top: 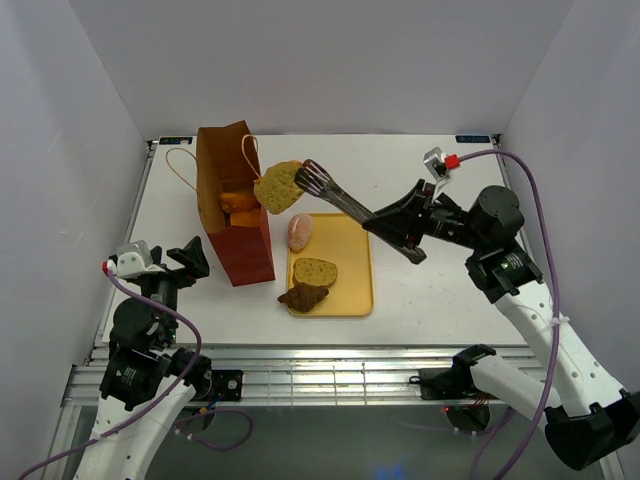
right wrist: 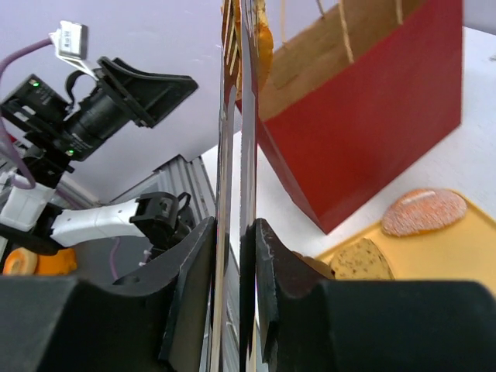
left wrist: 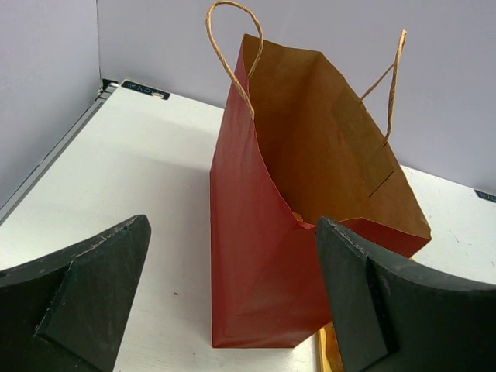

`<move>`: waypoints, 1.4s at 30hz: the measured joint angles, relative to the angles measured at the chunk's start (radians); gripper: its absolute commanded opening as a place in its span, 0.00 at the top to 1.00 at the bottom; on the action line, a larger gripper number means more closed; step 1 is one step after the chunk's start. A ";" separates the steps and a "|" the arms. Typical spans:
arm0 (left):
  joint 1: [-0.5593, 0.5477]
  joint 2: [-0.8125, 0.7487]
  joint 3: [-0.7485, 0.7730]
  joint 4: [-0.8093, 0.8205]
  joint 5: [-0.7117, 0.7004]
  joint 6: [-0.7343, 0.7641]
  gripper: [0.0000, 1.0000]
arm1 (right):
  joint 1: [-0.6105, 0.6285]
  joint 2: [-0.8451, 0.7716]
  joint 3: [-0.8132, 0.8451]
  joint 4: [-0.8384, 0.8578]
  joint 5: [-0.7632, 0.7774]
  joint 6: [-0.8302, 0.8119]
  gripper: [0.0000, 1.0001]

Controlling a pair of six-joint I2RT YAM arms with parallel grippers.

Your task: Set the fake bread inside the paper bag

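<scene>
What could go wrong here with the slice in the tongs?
The speckled bread slice hangs at the rim of the tall reddish-brown paper bag, held by silver metal tongs; it might drop outside. The open left gripper isn't touching the bag, so a nudge may tip it.

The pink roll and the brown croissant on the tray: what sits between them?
A speckled bread slice lies between them on the yellow tray; the top view shows it.

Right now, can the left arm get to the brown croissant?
Probably not directly: the paper bag stands between the open left tool and the croissant on the tray.
</scene>
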 measured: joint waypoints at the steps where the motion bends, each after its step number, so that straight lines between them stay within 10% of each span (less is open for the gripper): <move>1: 0.000 0.000 0.000 0.000 0.000 0.000 0.02 | 0.016 0.020 0.022 0.004 0.000 -0.002 0.69; 14: 0.000 0.000 0.000 0.000 0.000 0.000 0.02 | 0.250 0.315 0.278 0.003 0.090 -0.088 0.66; 42: 0.000 0.000 0.000 0.000 0.000 0.000 0.02 | 0.266 0.533 0.428 -0.103 0.186 -0.158 0.43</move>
